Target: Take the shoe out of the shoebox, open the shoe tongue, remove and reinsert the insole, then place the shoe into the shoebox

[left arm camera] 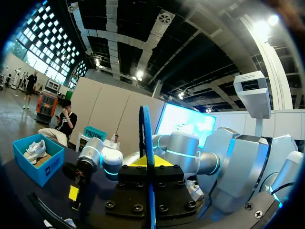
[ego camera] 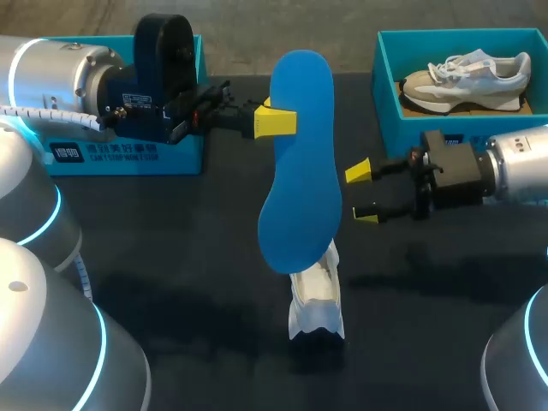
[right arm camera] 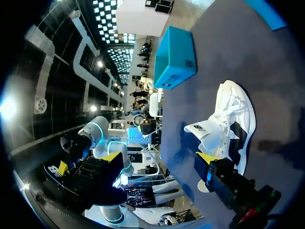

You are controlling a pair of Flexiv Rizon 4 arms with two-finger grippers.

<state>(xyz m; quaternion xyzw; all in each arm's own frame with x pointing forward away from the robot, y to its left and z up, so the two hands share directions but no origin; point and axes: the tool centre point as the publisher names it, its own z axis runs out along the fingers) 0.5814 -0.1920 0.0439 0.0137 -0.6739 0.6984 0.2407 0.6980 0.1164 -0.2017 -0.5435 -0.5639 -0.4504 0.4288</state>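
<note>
"So where was the insole (ego camera: 295, 163) at that moment?"

"Up in the air over the middle of the table (ego camera: 171, 282), standing on end, gripped near its upper end by the left claw (ego camera: 281, 122). From above only one yellow tip showed in full, because the other finger was mostly hidden behind the insole. From the left wrist the insole (left arm camera: 145, 133) ran edge-on straight between the fingers, so the claw was clenched on it."

"And the shoe (ego camera: 315, 300)?"

"It was white and sat on the table right under the insole's lower end. From overhead the insole covered most of it, and only one end and a bit of the upper stuck out. I could not tell whether insole and shoe touched. The right wrist gave a better look. There the shoe (right arm camera: 231, 119) lay on the dark table with its tongue (right arm camera: 204, 130) standing up, just ahead of one finger."

"The right claw (ego camera: 362, 193)?"

"Released, with its yellow tips spread wide and nothing between them. It was just beside the insole's edge, about halfway up."

"The shoebox (ego camera: 402, 128)?"

"Teal, at the far right of the table and cut off at the view's edge. A second shoe (ego camera: 467, 75), grey and white, was inside it. A blue box (ego camera: 128, 154) sat at the far left, largely masked by the left arm."
</note>
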